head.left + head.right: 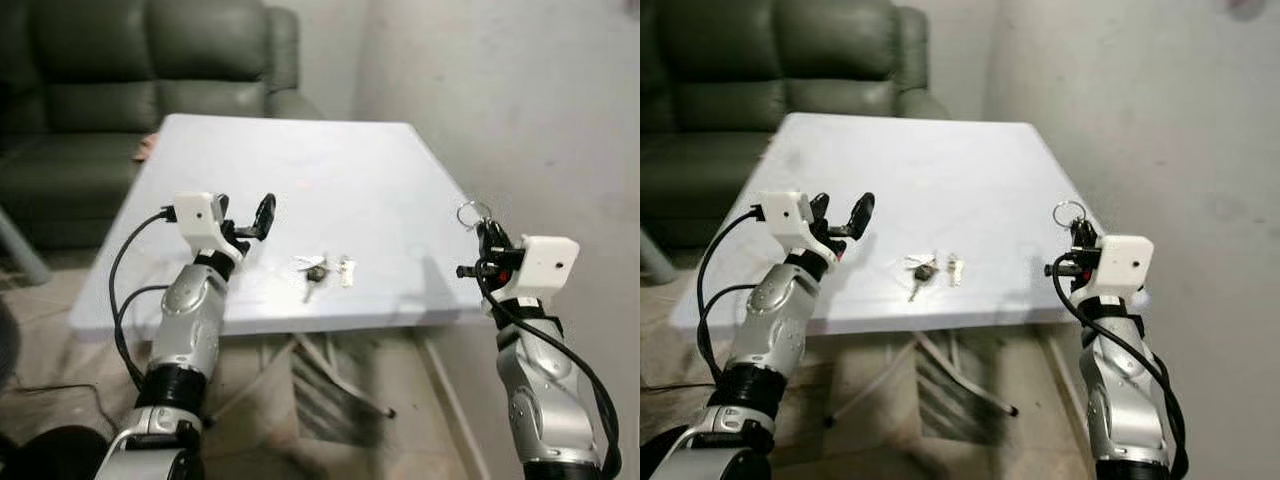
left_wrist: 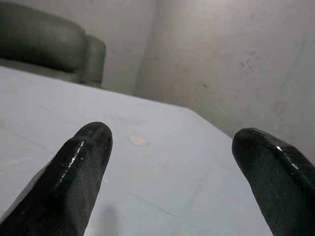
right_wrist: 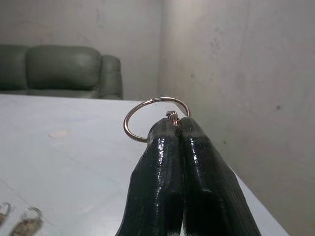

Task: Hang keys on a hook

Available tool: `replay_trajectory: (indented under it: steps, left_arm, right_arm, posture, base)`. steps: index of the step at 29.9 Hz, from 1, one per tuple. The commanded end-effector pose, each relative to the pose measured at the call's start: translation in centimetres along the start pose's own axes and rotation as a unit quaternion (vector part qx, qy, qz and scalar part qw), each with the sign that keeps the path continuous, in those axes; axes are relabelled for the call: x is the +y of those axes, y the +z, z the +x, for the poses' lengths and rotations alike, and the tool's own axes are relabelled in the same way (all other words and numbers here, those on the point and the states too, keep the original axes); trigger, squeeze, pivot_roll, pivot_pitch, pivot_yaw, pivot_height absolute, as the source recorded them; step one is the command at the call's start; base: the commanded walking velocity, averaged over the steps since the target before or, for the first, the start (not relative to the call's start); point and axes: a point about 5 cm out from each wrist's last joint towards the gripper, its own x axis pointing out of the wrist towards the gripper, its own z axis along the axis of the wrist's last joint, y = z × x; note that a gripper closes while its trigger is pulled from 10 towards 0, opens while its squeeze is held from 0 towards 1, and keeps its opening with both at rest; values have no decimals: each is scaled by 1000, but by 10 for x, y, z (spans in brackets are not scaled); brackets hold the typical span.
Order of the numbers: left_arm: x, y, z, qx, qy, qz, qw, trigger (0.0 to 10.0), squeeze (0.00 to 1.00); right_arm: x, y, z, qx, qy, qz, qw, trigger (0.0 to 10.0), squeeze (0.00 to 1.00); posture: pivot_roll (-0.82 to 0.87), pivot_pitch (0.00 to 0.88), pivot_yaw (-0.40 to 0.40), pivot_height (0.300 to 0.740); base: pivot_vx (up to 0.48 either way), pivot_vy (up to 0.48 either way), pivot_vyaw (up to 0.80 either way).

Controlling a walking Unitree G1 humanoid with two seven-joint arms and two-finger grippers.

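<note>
A white table (image 1: 300, 170) is seen before a dark green sofa (image 1: 120, 80) and a pale wall (image 1: 520, 100). A small bunch of keys (image 1: 318, 271) is laid near the table's near edge, between the two arms. The right gripper (image 1: 488, 232) is held up at the table's right corner, its fingers pressed together on a metal key ring (image 3: 155, 118) (the loop stands clear above the tips). The left gripper (image 1: 243, 217) is raised over the table's near left part, its fingers (image 2: 78, 177) spread wide apart with nothing held between them
</note>
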Motion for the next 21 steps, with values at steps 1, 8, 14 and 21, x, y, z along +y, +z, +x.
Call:
replay_trajectory:
  steps: [1,8,14,21]
  left_arm:
    - [-1,3,3,-1,1,8,1000,10000,0]
    - [-2,3,4,-1,-4,20,1000,10000,0]
    - [-3,5,4,-7,-11,19,1000,10000,0]
    - [-3,4,5,-1,-13,12,1000,10000,0]
  right_arm:
    - [-1,6,2,-8,5,-5,1000,10000,0]
    - [-1,5,3,-5,6,-8,1000,10000,0]
    - [0,3,3,-2,7,-10,1000,10000,0]
    - [0,2,3,1,8,-8,1000,10000,0]
  posture:
    - [-24,0,-43,740]
    - [-23,0,-43,740]
    - [-19,0,-43,740]
    - [-14,0,-41,740]
  base:
    - [0,0,-719]
    - [0,0,-719]
    - [0,0,-719]
    - [0,0,-715]
